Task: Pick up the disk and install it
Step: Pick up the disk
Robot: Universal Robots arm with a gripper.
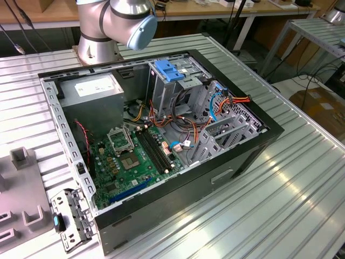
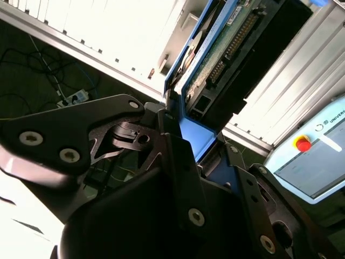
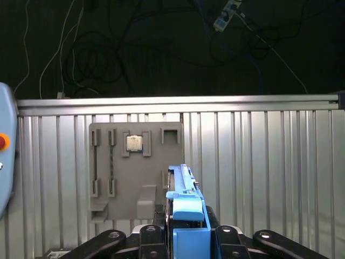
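Blue rails mark the disk, clamped in the pincer against the ribbed desk; the second wrist view shows its circuit board. Exterior view: open computer case, arm cut off.

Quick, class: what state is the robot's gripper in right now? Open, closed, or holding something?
The gripper: closed, holding the disk between its jaws.
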